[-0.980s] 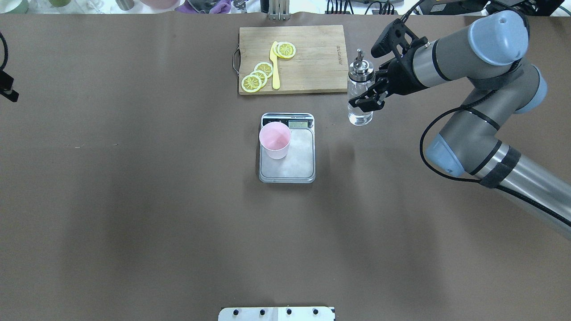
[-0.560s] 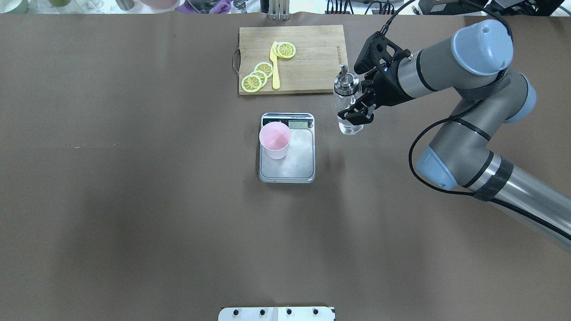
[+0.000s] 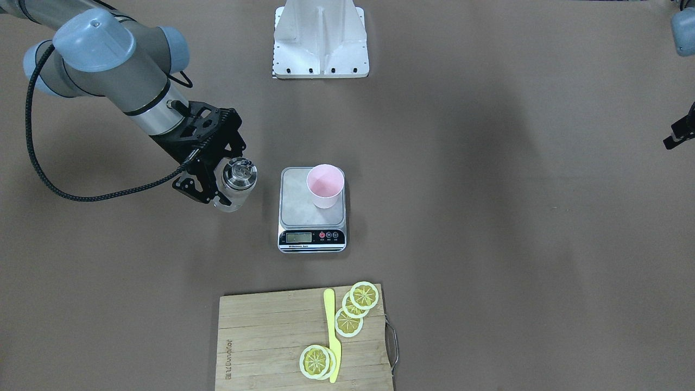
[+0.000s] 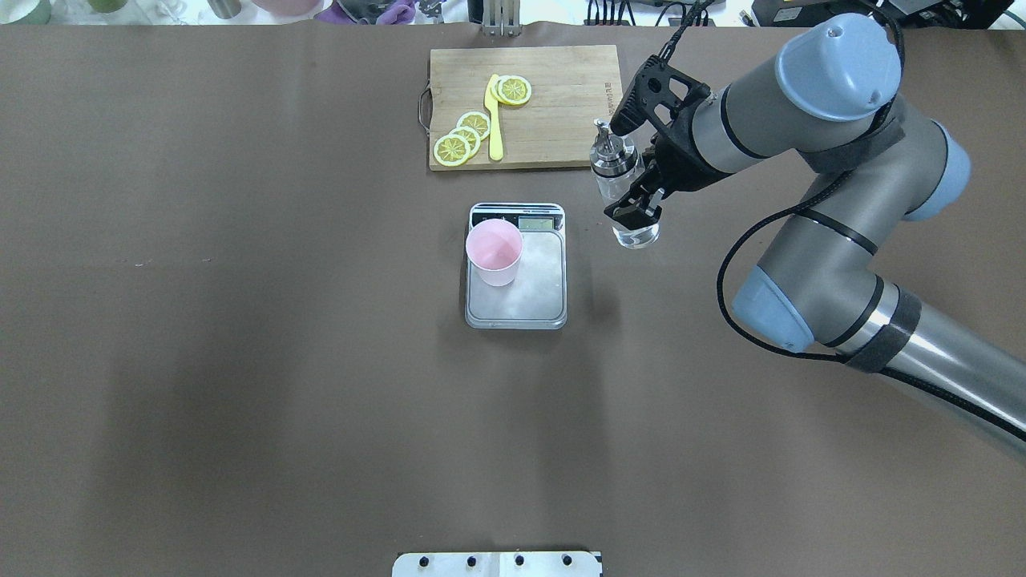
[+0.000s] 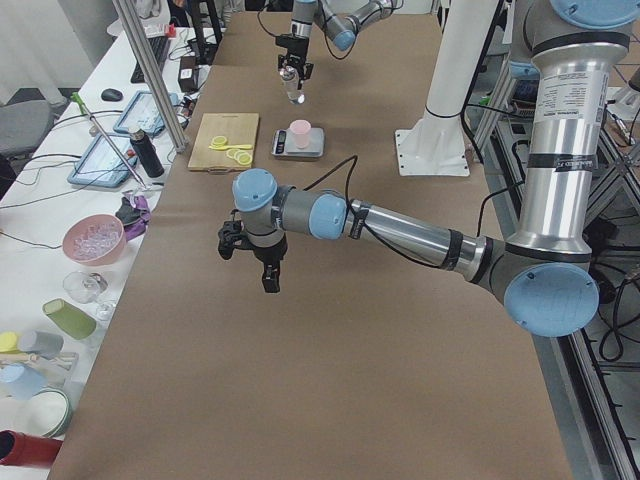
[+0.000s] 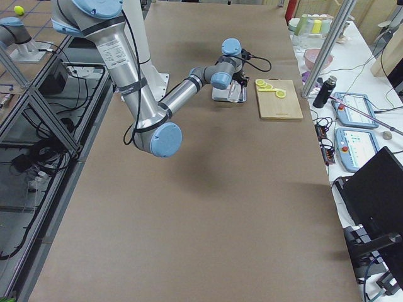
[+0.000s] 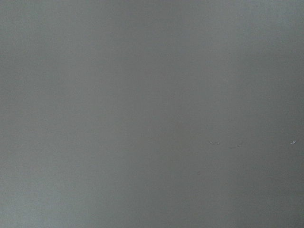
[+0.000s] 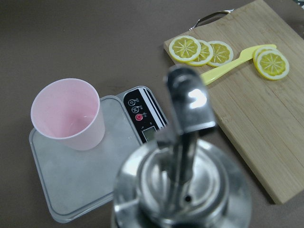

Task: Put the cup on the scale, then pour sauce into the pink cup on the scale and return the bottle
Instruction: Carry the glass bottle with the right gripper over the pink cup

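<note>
From the front-facing camera you see the right end effector (image 3: 220, 191) on the view's left, clenched around the bottle (image 3: 240, 175), whose shiny pourer cap faces up at you. The bottle is just beside the scale (image 3: 297, 209), on the robot's right of it and not touching it. The cup (image 3: 325, 186) stands upright on the scale's platform, at the edge on the robot's left. The scale's display strip points toward the cutting board (image 3: 260, 336), which carries lemon slices (image 3: 364, 295) and a yellow knife (image 3: 329, 320). Only a sliver of the left end effector (image 3: 680, 134) shows at the right edge, and you cannot tell whether it is released or clenched.

Overhead, you find the gripped bottle between the board's near corner and the scale, looking raised off the tabletop (image 4: 240, 320).

From the left end, the near end effector hangs over bare tabletop, well apart from the scale, and its grip is not readable there. Far off, the bottle is beside the scale and cup.

From the right end, the bottle partly covers the scale.

The left wrist camera gives you only blurred tabletop.

The right wrist camera looks down over the blurred metal cap. Beyond it you see the cup on the scale at left and the board with its slices at right.
</note>
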Robot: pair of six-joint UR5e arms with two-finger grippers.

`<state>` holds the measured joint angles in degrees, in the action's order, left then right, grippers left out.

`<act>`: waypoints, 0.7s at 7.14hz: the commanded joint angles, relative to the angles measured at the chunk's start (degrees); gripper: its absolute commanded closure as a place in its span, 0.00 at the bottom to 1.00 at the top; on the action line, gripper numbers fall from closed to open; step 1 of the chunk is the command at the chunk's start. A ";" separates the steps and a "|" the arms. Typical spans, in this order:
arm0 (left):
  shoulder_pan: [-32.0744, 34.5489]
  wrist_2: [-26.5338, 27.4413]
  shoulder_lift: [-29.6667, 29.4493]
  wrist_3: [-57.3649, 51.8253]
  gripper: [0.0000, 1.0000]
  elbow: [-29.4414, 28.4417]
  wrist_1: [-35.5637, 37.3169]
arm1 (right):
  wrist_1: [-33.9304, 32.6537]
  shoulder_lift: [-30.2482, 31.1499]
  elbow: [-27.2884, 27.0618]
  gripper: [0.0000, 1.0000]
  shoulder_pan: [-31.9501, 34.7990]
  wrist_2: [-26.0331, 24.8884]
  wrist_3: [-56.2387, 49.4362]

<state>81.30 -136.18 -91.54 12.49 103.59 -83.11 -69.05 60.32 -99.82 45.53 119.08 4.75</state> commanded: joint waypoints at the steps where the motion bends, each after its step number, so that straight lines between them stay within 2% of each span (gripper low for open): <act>1: 1.49 0.04 0.75 -1.59 0.09 -1.10 -0.03 | -8.52 -2.12 -0.72 1.00 -1.49 -3.22 -0.09; 3: 3.68 -0.05 2.84 -5.00 0.08 -1.81 0.05 | -17.40 -3.10 -3.61 1.00 -4.21 -7.80 -0.09; 5: 5.09 -0.05 3.38 -5.02 0.07 -1.81 0.05 | -23.21 -4.24 -3.71 1.00 -6.14 -11.14 -0.09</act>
<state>85.42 -136.22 -88.69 7.76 101.83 -83.06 -88.23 56.89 -103.28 40.71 110.13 4.70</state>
